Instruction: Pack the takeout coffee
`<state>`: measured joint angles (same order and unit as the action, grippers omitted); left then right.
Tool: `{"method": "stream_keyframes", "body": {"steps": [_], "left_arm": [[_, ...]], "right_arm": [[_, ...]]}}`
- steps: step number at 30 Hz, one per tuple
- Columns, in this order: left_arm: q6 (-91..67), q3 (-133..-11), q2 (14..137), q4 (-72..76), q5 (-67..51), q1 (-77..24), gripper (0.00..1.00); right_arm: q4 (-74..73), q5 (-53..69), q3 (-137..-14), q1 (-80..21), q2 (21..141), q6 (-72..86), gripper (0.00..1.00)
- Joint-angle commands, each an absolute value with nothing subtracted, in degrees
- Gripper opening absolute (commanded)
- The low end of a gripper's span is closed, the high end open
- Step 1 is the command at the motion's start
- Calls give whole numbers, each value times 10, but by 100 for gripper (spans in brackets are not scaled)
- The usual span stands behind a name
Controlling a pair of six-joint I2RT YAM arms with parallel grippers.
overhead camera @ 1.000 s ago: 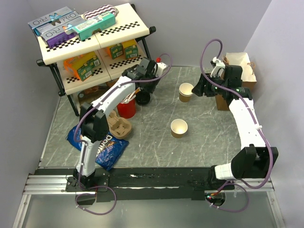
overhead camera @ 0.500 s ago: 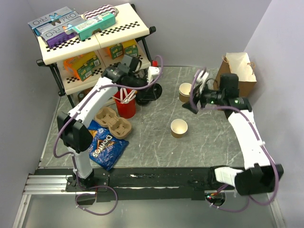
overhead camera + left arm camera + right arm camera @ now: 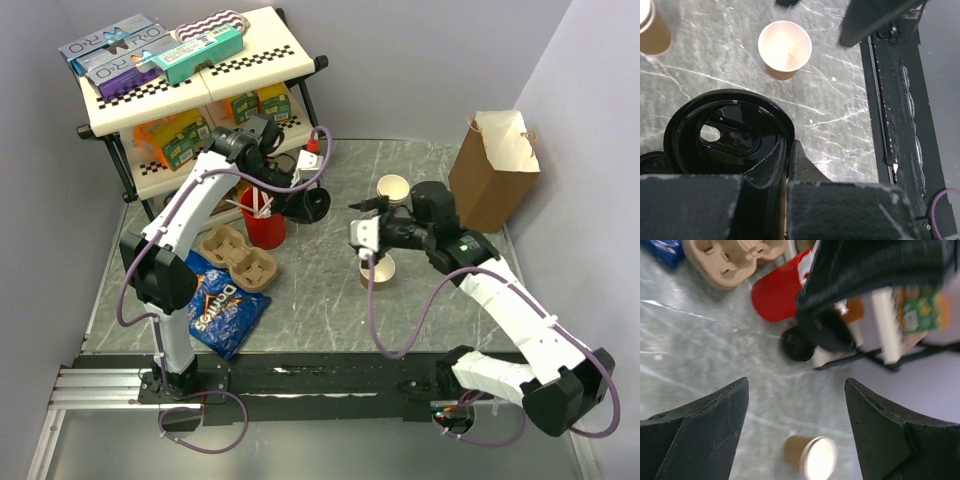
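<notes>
Only seeing the takeout coffee's round black lid (image 3: pixel 730 135) tbh: glossy plastic, raised rim, small pale opening off-centre. Pinched by its rim in the tightly closed left gripper (image 3: pixel 788 157), tilted up toward the wrist cam over the grey marbled tabletop (image 3: pixel 840 100). No telling about a tan cup underneath

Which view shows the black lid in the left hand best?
Left wrist: the black lid is large and close, its rim pinched in the shut left hand. Top external shows it small and dark. Right wrist shows only a small dark disc by that hand, probably the lid.
</notes>
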<state>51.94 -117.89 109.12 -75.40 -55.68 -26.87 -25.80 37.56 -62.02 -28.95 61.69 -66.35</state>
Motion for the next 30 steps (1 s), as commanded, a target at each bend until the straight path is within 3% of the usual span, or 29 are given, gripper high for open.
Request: {"method": "stream_keyframes", "body": {"steps": [1,13,21,30], "left_arm": [[545,-1193,1064,-786,-594,-272,1],[529,-1161,1044,-786,-590,-272,1],[517,-1156,1036,-786,-579,-272,1],[501,-1156,1038,-787,-583,-273,3]], "right_arm": [[-157,336,-613,-341,630,-771,84],[-127,274,-634,-411,715,-893,82],[-97,218,-614,-432,734,-951,70],[34,171,-560,-446,744,-984,53]]}}
